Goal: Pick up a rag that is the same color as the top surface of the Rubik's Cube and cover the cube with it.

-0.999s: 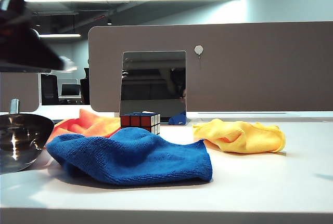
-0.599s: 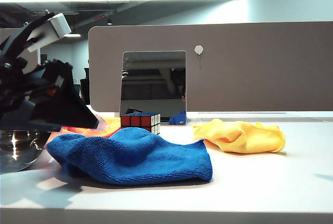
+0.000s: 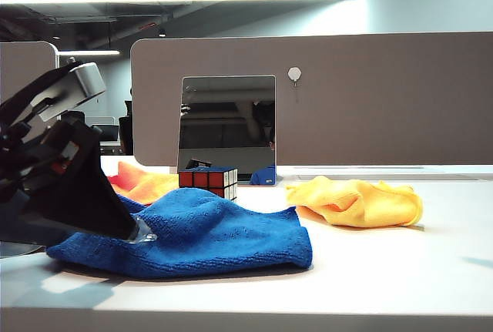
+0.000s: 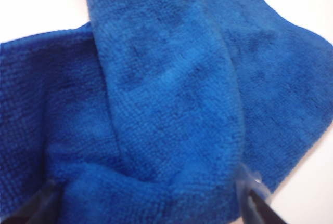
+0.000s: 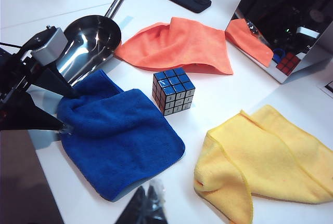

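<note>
The task is at its first step, with the covering itself not begun. The Rubik's Cube (image 5: 173, 91) stands bare on the white tabletop (image 3: 400, 270), blue face up, so the matching cloth is the blue rag (image 3: 208, 232), which lies flat just near of the cube in the exterior view, with a raised fold running along it. The left tool (image 4: 151, 195) is down at the rag's left edge, fingers spread wide to either side of that fold and touching the pile; nothing is pinched yet. The right tool (image 5: 143, 206) hangs back over the near edge of the tabletop, its dark tips barely in view, and it is clenched shut; it carries nothing visible. The orange cloth (image 5: 179, 44) and yellow cloth (image 5: 260, 164) lie untouched, far left and right of the cube, and a steel bowl (image 5: 91, 39) sits at far left. Left to do: clench on the fold, lift, carry across, and drape over the cube.
</note>
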You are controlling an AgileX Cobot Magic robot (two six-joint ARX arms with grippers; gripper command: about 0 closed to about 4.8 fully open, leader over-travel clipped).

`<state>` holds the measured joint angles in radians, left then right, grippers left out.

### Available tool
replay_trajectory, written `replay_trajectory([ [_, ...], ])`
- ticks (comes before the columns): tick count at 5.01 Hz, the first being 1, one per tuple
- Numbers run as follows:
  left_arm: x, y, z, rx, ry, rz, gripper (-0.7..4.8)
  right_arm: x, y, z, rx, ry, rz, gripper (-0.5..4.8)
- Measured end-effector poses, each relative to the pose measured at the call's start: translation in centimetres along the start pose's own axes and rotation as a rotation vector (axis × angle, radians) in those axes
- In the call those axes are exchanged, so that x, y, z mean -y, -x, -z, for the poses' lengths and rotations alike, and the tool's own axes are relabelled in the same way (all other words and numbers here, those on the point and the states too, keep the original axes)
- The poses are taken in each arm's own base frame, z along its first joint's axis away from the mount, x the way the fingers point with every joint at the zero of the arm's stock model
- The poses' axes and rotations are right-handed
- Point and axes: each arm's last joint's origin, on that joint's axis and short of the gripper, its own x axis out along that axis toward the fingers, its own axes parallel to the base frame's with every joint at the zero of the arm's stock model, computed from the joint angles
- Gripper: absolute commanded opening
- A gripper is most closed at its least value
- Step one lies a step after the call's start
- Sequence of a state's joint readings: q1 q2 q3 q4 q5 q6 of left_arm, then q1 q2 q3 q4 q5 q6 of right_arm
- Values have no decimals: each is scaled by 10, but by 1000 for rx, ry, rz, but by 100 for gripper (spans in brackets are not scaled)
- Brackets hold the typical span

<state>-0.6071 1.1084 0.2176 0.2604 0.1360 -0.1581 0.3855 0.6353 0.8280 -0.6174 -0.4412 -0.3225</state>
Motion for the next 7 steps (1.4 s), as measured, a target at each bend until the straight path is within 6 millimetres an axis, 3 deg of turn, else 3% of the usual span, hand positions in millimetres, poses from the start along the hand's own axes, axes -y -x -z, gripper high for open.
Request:
replay_trajectory([
  [1, 1, 2, -19, 211, -18, -61, -5, 1, -2, 0, -8, -4, -3, -5],
  [3, 5, 7, -41, 387, -34, -33, -5, 1, -2, 0, -8, -4, -3, -5],
  [4, 10, 4, -74, 462, -113, -13, -5, 1, -2, 0, -8, -4, -3, -5],
  [6, 12, -27, -105, 428, -142, 8, -5, 1, -2, 0, -8, -4, -3, -5],
  [7, 12, -31, -113, 438, -148, 8, -5, 1, -2, 0, -8, -4, -3, -5],
])
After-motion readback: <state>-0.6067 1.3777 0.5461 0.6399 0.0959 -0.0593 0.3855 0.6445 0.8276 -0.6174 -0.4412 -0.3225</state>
